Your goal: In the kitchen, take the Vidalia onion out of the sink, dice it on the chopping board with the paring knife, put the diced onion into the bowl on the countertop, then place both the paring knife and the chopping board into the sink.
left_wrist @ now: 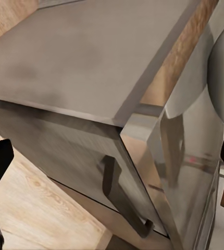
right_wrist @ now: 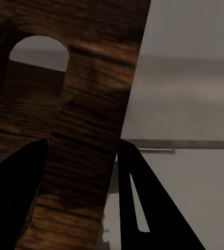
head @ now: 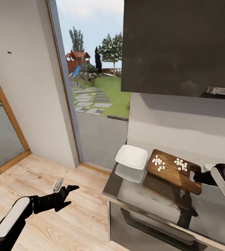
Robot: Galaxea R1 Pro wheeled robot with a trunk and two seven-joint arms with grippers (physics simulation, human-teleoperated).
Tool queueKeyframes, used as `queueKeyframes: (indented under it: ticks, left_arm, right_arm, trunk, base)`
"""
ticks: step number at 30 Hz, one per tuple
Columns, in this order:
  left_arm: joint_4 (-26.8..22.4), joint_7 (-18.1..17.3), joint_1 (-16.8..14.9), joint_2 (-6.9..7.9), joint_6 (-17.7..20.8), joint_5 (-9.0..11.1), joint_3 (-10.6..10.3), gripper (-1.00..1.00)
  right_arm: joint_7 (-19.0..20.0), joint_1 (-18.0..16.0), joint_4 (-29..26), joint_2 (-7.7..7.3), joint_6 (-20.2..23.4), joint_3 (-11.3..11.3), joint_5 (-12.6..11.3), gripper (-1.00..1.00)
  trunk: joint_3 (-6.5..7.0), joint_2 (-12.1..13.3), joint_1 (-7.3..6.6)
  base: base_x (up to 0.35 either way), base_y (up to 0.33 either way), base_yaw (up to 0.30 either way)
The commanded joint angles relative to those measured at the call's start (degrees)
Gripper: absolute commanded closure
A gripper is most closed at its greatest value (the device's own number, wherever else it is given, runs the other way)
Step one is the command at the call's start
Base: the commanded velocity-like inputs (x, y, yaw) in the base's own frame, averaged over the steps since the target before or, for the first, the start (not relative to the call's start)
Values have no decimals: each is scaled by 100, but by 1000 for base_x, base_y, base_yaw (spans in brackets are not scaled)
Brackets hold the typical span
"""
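My right pincer (head: pixel 195 176) clamps the chopping board (head: pixel 173 170), lifted w/ diced onion (head: pixel 168 164) on it, left pincer (head: pixel 69 195) wide/idle; next I'd tip dice into the bowl (head: pixel 131 157) on tabletop (head: pixel 154 205).

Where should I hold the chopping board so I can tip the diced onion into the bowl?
Hold the chopping board by its handle-slot end, from the side away from the bowl. The right gripper is already clamped on the edge beside the slot. The diced onion sits mid-board, so lifting that end should slide it toward the bowl at the opposite end.
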Motion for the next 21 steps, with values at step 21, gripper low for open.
queueKeyframes:
  ticks: [21]
  left_arm:
    - [-5, 59, -5, 4, 0, 55, -13, -100]
  right_arm:
    - [-59, -5, -5, -3, 18, -1, -65, 100]
  trunk:
    - [180, -13, 4]
  base:
    - [0, -12, 0]
